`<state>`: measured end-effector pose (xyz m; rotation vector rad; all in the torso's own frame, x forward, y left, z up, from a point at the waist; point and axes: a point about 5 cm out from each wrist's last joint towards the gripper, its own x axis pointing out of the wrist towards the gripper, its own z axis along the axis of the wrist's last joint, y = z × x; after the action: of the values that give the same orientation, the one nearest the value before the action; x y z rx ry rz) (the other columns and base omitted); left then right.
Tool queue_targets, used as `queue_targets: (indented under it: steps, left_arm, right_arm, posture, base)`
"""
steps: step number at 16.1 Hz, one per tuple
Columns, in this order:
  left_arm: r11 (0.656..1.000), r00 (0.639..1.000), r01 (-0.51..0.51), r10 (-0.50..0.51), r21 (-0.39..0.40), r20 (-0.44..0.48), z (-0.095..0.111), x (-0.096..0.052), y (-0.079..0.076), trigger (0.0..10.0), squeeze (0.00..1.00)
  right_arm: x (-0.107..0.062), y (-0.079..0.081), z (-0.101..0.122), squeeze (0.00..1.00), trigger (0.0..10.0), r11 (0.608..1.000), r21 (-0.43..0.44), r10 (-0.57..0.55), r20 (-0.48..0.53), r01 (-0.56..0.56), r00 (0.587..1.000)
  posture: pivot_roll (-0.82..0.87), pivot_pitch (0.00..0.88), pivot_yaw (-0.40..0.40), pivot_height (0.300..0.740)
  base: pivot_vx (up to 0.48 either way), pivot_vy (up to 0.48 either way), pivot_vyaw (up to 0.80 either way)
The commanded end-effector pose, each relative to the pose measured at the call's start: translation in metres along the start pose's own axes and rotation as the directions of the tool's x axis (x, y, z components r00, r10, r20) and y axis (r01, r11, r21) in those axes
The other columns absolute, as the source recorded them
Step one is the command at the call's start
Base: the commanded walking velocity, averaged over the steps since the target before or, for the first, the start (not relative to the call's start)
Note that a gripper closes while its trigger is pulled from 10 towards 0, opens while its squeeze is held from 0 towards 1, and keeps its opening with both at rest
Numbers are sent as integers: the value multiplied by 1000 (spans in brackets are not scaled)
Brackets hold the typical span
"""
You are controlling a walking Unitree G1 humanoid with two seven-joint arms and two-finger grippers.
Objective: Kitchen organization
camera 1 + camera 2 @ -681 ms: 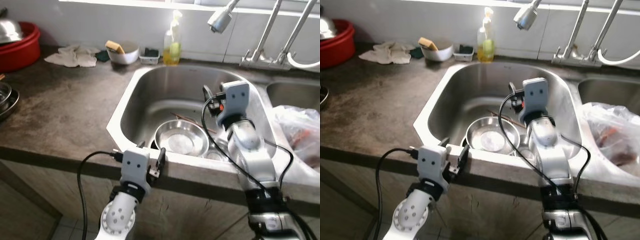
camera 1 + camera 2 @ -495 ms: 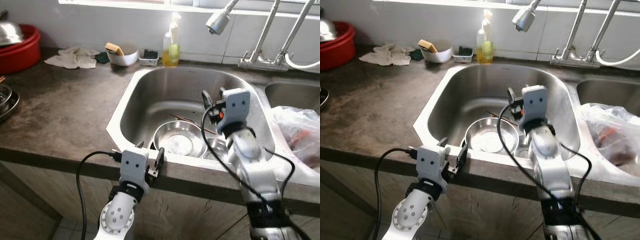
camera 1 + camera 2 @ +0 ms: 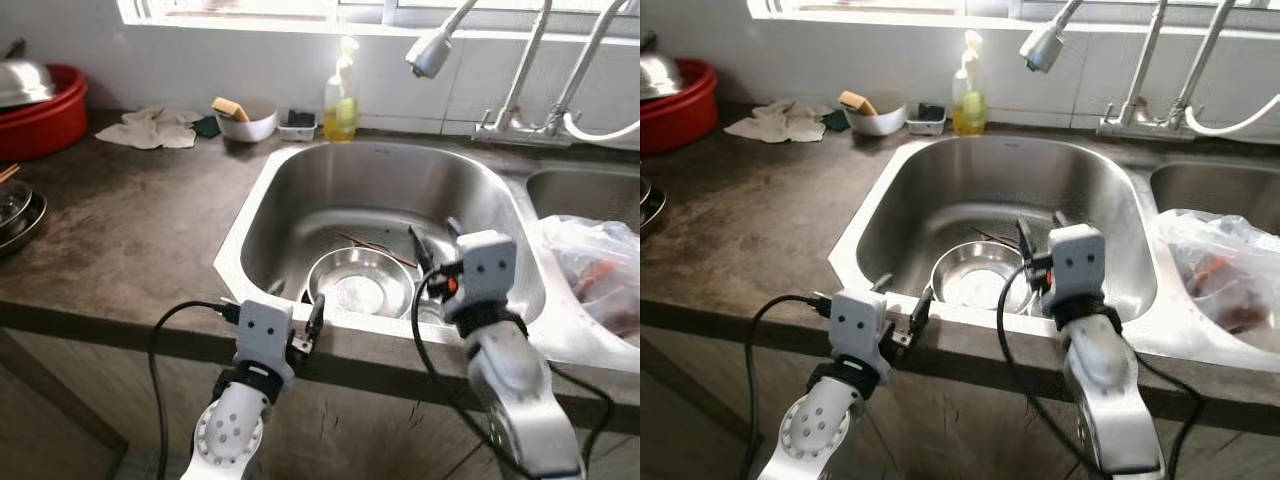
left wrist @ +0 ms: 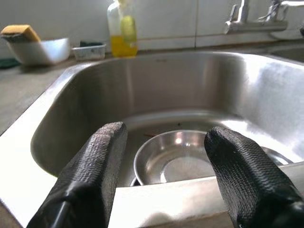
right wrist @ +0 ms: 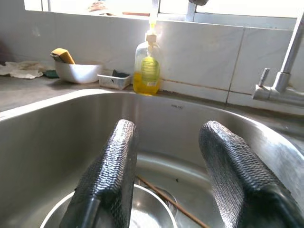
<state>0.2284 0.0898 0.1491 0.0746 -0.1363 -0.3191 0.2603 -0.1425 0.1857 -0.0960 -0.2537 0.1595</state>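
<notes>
Stainless sink (image 3: 290, 190) holding a steel bowl (image 3: 362, 283). Left gripper (image 3: 298, 312) at front rim, fingers spread. Right gripper (image 3: 432, 243) above basin, fingers parted, empty.

A home kitchen: a steel sink (image 3: 300, 180) under a window, taps (image 3: 520, 110), a soap bottle (image 3: 341, 95), a sponge bowl (image 3: 245, 118) and a red basin (image 3: 45, 125) on the dark table (image 3: 130, 230).

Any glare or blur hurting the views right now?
Eye views: window overexposed, steel bowl glints, edges sharp. Left wrist view: left gripper's fingers soft up close, sink crisp. Right wrist view: backlit soap bottle glows, fingers slightly soft.
</notes>
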Motion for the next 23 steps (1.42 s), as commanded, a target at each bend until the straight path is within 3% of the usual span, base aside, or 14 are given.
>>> queue_targets:
  steps: [1, 8, 20, 23]
  left_arm:
    - [1000, 1000, 6, -6, -6, 5, 1, -2, 0, 10000, 0]
    - [1000, 1000, -5, 5, -5, 1, -1, -4, 1, 10000, 0]
    - [1000, 1000, -6, 6, -15, -3, -2, -4, -1, 10000, 0]
    - [1000, 1000, -10, 10, -13, -5, -2, -4, 0, 10000, 0]
  right_arm:
    - [-4, 1, 4, 0, 10000, 1000, 8, 3, 2, -3, 1000]
    - [-8, 0, 2, 0, 10000, 999, 23, -41, -25, 41, 999]
    - [4, 7, 5, 0, 10000, 998, 54, -32, -27, 34, 999]
    - [5, 8, 5, 0, 10000, 998, 54, -26, -27, 28, 999]
  posture:
    - [79, 19, -17, 740]
    - [84, 12, -11, 740]
    - [96, 16, -20, 740]
    - [97, 17, -21, 740]
  base:
    - [0, 0, 0]
    - [0, 0, 0]
    - [0, 0, 0]
    - [0, 0, 712]
